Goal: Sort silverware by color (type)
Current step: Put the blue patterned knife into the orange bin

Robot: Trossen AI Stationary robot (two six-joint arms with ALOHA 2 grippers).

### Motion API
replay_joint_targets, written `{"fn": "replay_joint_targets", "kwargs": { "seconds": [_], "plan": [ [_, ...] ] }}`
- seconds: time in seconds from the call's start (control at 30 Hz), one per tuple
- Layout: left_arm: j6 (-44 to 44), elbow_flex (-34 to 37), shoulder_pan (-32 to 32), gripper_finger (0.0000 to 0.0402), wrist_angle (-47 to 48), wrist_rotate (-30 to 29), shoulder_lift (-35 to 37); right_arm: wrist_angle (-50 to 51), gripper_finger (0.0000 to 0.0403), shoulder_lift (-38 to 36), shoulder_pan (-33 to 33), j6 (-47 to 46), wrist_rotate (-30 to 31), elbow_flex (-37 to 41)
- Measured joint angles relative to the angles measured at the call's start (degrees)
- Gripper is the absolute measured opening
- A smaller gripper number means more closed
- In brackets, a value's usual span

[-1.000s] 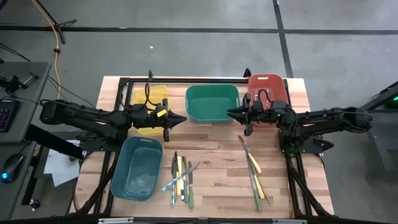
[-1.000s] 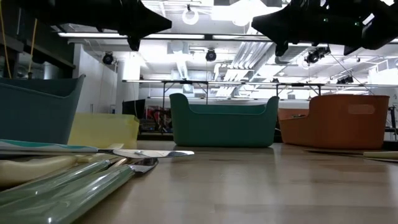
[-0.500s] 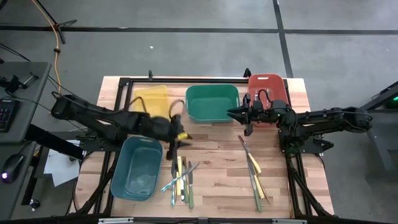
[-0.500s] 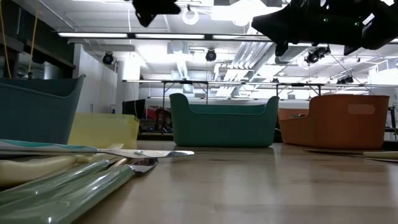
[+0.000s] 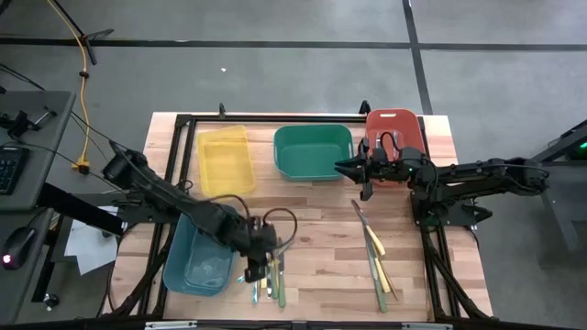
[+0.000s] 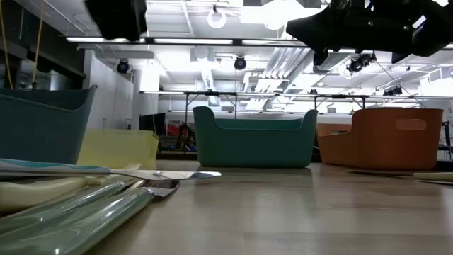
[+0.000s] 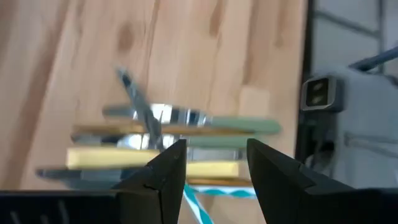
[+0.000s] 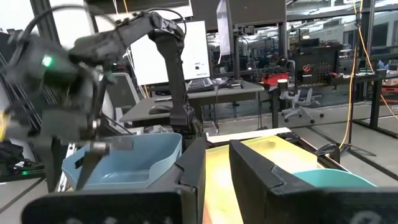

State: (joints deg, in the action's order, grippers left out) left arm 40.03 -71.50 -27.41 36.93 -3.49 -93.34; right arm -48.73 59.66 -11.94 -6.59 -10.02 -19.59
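The silverware lies in two groups on the wooden table. One pile (image 5: 270, 266) is near the front edge beside the teal bin (image 5: 202, 255), the other group (image 5: 374, 258) is at the front right. My left gripper (image 5: 259, 266) hangs over the left pile, pointing down. It is open (image 7: 214, 157), with yellow (image 7: 143, 159) and green (image 7: 242, 127) handles and a metal blade (image 7: 140, 109) below its fingers. My right gripper (image 5: 341, 169) hovers between the green bin (image 5: 314, 151) and the red bin (image 5: 394, 136). Its fingers stand a narrow gap apart (image 8: 216, 155) with nothing between them.
A yellow bin (image 5: 226, 160) stands at the back left, and the green and red bins line the far edge. In the low view, utensil handles (image 6: 78, 209) lie close at the left. A black frame rail (image 5: 275, 117) runs along the table's far edge.
My left gripper has swung from beside the yellow bin toward the table's near edge. It has tipped downward and now hangs over the left silverware pile. My right arm has kept still.
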Motion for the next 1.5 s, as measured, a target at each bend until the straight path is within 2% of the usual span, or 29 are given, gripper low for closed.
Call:
{"fn": "replay_joint_targets", "kwargs": {
  "seconds": [0.1,0.27,0.5,0.7,0.93,1.5],
  "plan": [
    [0.92,0.00,-0.71,0.0157,0.60,1.15,-3.89,0.00,0.0058,0.00,-0.02,0.00,0.00,0.00],
    [-4.16,0.04,-1.59,0.0156,0.86,4.52,-9.33,0.02,0.0058,0.00,-0.02,0.97,0.07,0.00],
    [-2.68,0.05,-1.58,0.0156,3.16,4.96,-13.19,0.02,0.0058,0.00,-0.02,1.49,0.09,0.00],
    [-2.60,0.07,-1.58,0.0156,6.97,4.28,-13.31,0.02,0.0058,0.00,-0.02,1.49,0.07,0.00],
    [-2.60,1.83,-2.02,0.0156,2.35,4.25,-13.33,1.40,0.0058,0.00,-0.04,1.51,0.07,-0.02],
    [-3.69,2.02,-2.10,0.0156,2.43,4.30,-13.29,1.84,0.0058,-0.02,-0.07,1.66,0.07,-0.02]
  ]
}}
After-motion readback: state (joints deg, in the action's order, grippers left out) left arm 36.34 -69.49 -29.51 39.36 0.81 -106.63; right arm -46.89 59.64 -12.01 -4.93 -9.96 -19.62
